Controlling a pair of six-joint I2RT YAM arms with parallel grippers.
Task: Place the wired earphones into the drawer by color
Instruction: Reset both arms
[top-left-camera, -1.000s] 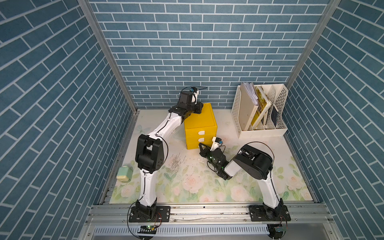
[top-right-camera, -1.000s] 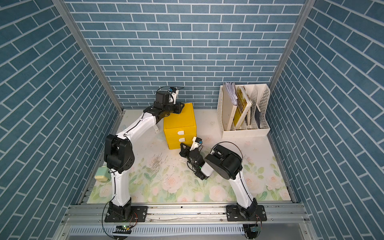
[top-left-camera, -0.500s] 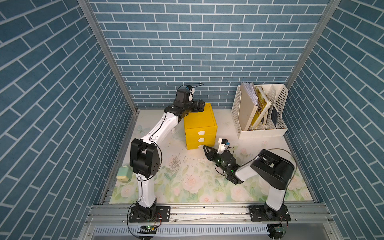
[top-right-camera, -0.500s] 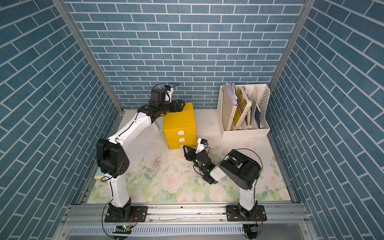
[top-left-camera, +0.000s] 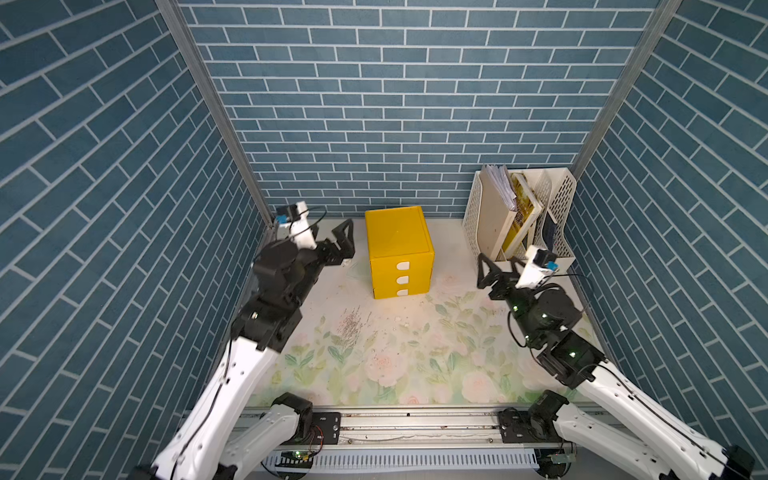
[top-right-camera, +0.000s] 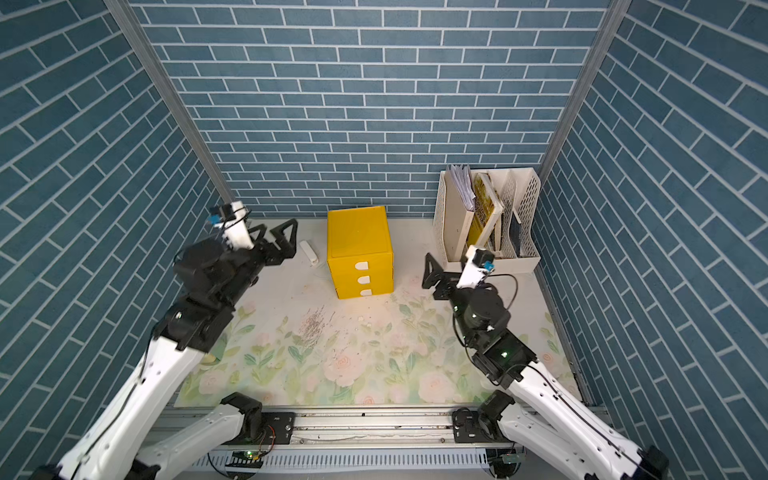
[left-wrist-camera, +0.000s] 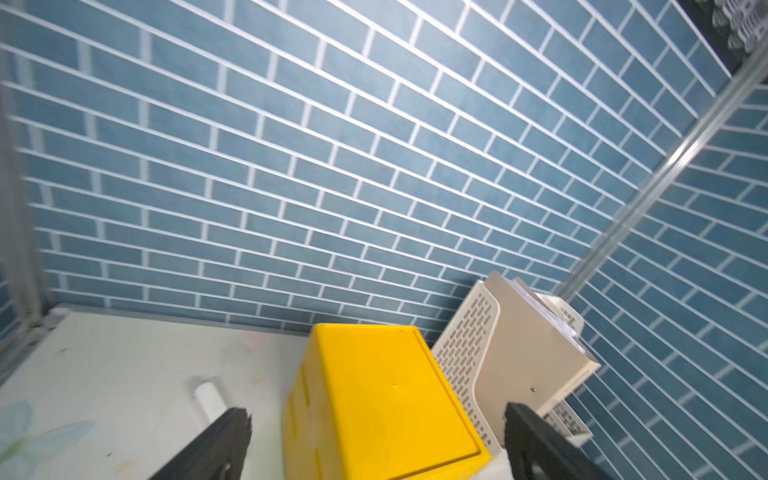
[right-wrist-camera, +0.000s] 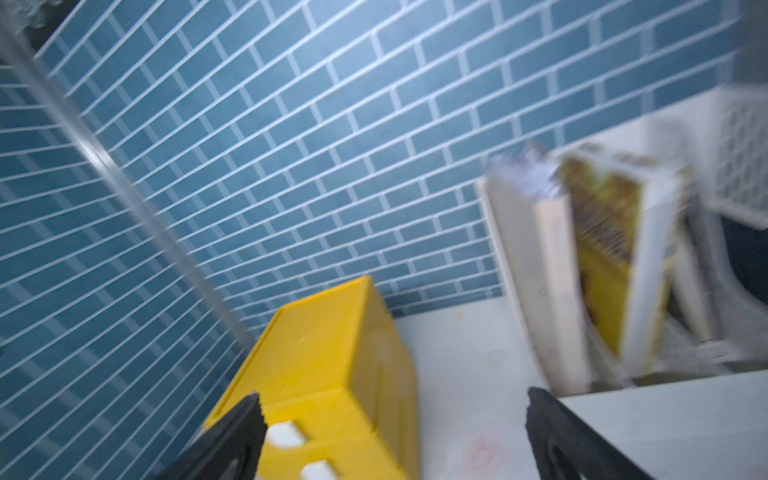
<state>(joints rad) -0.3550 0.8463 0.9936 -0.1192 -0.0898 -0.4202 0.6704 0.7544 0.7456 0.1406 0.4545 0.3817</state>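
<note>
The left gripper (top-left-camera: 347, 239) hangs released, its jaws spread wide with nothing between them, just left of the drawer (top-left-camera: 399, 237) and apart from it. In the left wrist view its two black fingers (left-wrist-camera: 224, 440) frame the drawer's top with open space around them. The right gripper (top-left-camera: 497, 262) is likewise released and empty. It is held above the mat (top-left-camera: 374, 365) in front of the file rack (top-left-camera: 561, 195), well to the right of the drawer. The right wrist view is blurred, but its fingers (right-wrist-camera: 232, 440) plainly stand far apart.

The drawer is a yellow box standing at the back middle of the table, close to the brick wall. Its three white-handled compartments are stacked on the front face, and all three are pushed in flush. The earphones cannot be made out in any view, so I cannot tell where they lie.

A small white block (top-right-camera: 308, 250) lies on the table between the left gripper and the drawer, near the drawer's left side. The rack holds a few leaning books and papers.
</note>
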